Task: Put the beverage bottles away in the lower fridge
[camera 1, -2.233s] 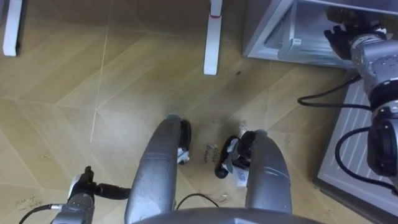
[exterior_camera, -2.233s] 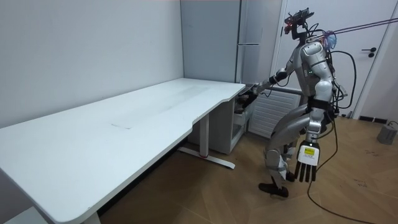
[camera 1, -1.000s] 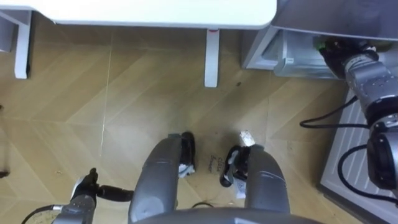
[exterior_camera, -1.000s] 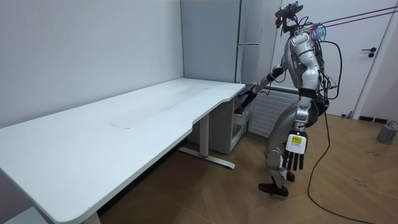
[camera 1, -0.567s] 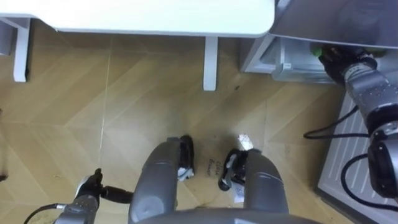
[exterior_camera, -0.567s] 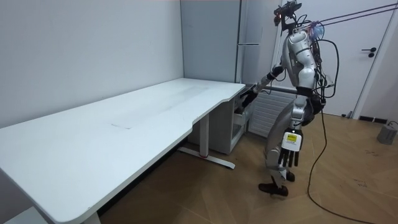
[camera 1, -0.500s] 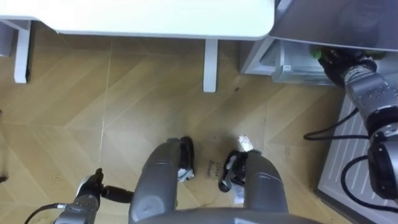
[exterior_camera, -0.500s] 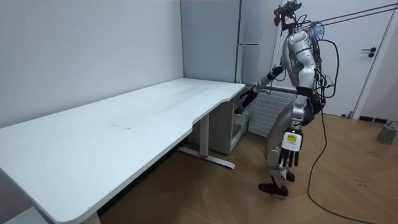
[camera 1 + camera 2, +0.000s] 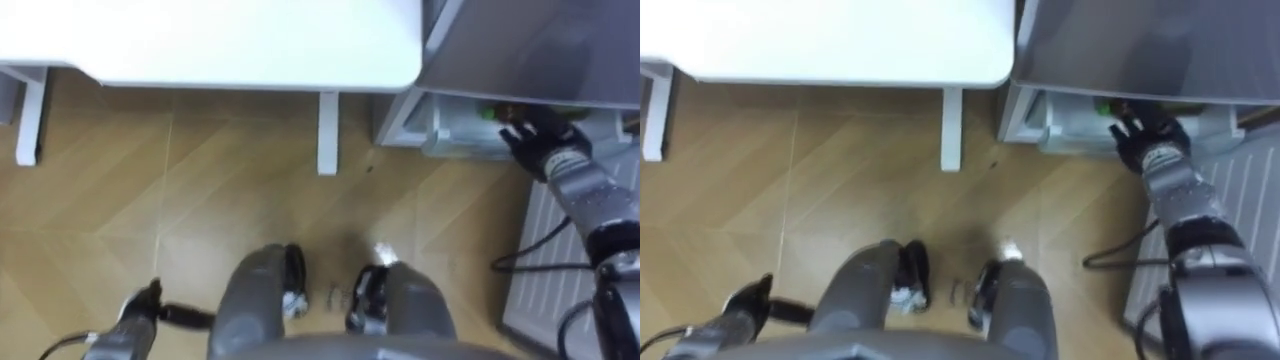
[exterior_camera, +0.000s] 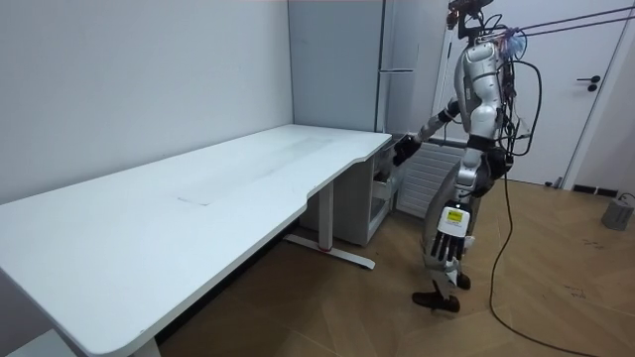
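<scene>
You have no text here that can be read. The tag (image 10: 452, 217) on the back of the left hand (image 10: 449, 233), just above its fingers (image 10: 443, 255), carries dark print on a yellow and white ground, too small to make out. On the floor (image 9: 200, 200), a few small dark marks (image 9: 334, 294) lie well apart from those fingers, blurred past reading.

Silver-grey rounded thighs at bottom centre; black right hand (image 9: 540, 143) on a ribbed grey forearm; left hand (image 10: 448, 241) yellow-tagged (black cables loop nearby).
</scene>
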